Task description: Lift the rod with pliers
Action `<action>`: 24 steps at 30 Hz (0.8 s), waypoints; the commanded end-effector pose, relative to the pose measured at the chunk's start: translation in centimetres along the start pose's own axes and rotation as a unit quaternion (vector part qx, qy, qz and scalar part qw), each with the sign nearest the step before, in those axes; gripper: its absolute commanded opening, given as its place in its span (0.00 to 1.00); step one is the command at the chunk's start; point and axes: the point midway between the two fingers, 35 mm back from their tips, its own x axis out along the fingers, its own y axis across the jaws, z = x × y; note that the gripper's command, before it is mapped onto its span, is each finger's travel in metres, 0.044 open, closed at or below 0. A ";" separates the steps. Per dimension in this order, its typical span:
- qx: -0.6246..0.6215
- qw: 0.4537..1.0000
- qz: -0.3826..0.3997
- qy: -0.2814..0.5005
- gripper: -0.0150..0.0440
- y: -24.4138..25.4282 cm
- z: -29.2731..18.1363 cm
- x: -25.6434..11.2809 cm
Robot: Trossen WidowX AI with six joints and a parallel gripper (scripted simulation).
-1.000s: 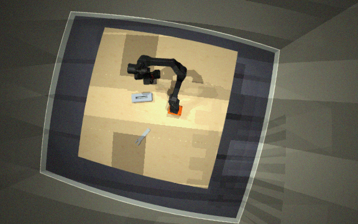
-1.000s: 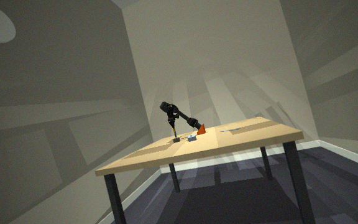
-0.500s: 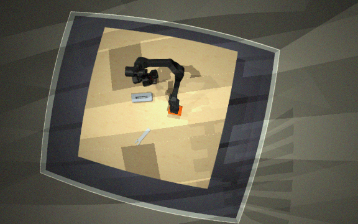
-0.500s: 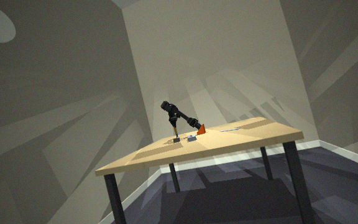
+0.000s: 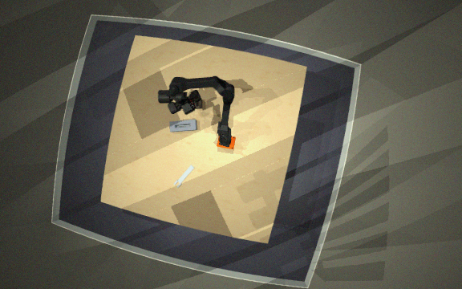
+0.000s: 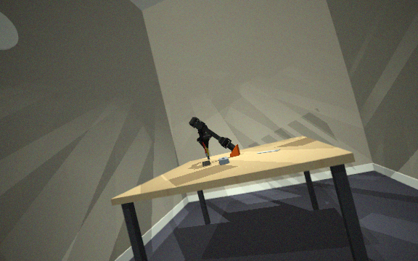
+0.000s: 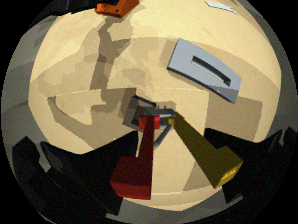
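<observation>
Holding the red-and-yellow locking pliers [image 6: 206,149] [image 7: 146,150] near the holster [image 6: 206,164] [image 7: 128,116].
Our claw [image 5: 188,103] [image 6: 205,142] [image 7: 173,135] grips both handles; the gray channel block [image 5: 172,128] [image 6: 223,161] [image 7: 180,62] lies apart.

The gripper [image 5: 187,105] [image 6: 205,144] [image 7: 173,135] has its black fingers reaching in from 8 and 4 o'clock, holding the pliers [image 6: 206,149] [image 7: 146,145] between them, the red handle's thick end at 7 o'clock and the yellow one's at 5, with the grey head near the centre. Just beyond the head, toward 10 o'clock, the dark holster [image 6: 206,163] [image 7: 131,112] is partly hidden by it. On the pale wooden table [image 5: 255,120] [image 6: 267,163] [image 7: 250,65], a grey block [image 5: 191,128] [image 6: 223,162] [image 7: 180,60] lies at 2 o'clock with its long slot facing up, an orange base [image 5: 233,145] [image 6: 235,151] [image 7: 117,9] shows at 11, and a whitish strip [image 5: 184,175] [image 6: 268,151] [image 7: 220,7] lies at 1.
</observation>
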 end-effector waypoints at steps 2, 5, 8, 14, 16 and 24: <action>-0.043 0.999 -0.003 -0.001 0.79 -1.1 0.4 -0.1; -0.064 0.998 -0.003 -0.002 0.79 -1.5 0.6 -0.1; -0.086 0.996 -0.003 -0.002 0.79 -1.9 0.9 -0.1; -0.128 0.992 -0.004 -0.003 0.79 -2.8 1.3 0.0; -0.143 0.990 -0.004 -0.003 0.79 -3.1 1.5 0.0; -0.199 0.980 -0.004 -0.004 0.79 -4.2 2.2 0.0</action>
